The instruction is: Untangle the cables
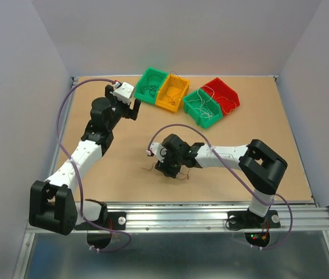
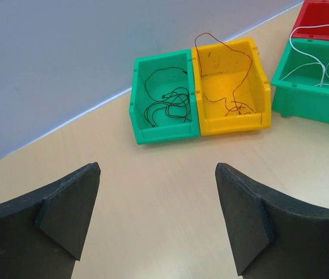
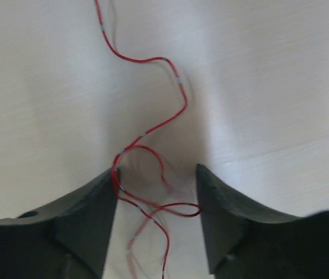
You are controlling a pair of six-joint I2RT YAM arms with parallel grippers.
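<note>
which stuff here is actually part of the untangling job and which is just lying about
Job: red wire on the table between the right gripper fingers; dark wire in the green bin next to the yellow bin; dark red wire in the yellow bin; white wire in the other green bin.
Just there: purple cable on the left arm; aluminium rail.

Arms: two, left arm [image 1: 86, 152], right arm [image 1: 228, 154]. Bins: four: two green bins [image 2: 164, 133] [image 2: 313, 107], one yellow bin [image 2: 234, 123], one red bin [image 1: 232, 93]. Loose red cables [image 3: 153, 125]: tangled, count unclear.
</note>
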